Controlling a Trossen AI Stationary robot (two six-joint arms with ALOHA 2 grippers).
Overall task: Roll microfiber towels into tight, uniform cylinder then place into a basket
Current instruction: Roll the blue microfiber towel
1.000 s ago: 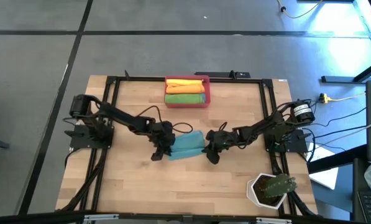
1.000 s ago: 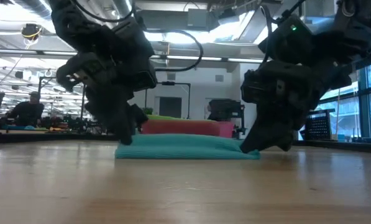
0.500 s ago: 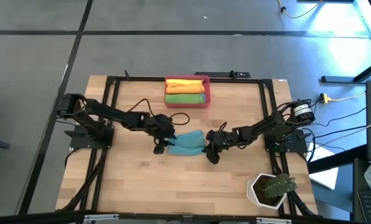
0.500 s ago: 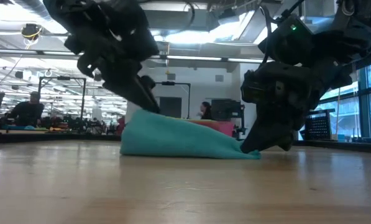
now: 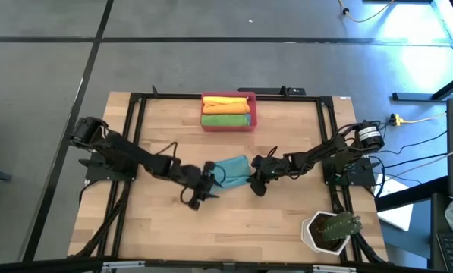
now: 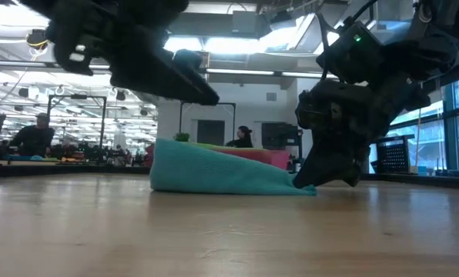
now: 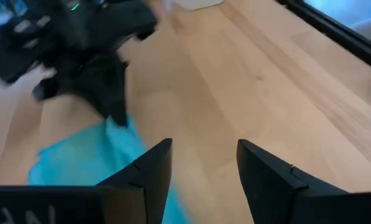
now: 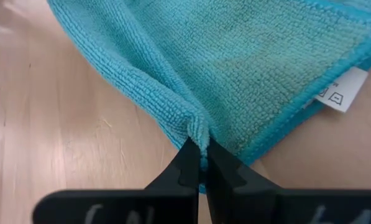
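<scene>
White hexagonal pot (image 5: 326, 231) with green plant stood at table's (image 5: 234, 220) 5 o'clock corner. Teal towel (image 5: 234, 171) lay mid-table, loosely folded, rumpled, one side humped higher than other, white care tag (image 8: 342, 89) at hem. Left gripper (image 5: 209, 186) at towel's 8 o'clock, fingers (image 7: 149, 169) spread apart, nothing between them. Right gripper (image 5: 256, 182) at towel's 4 o'clock, pinched tight on towel's folded edge. Red-pink basket (image 5: 228, 123) at table's 12 o'clock edge held two yellow-orange rolls (image 5: 226, 105) and green roll (image 5: 225, 119), side by side.

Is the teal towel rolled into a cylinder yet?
No. The teal towel lies loosely folded on the table, its edge pinched by the right gripper.
</scene>
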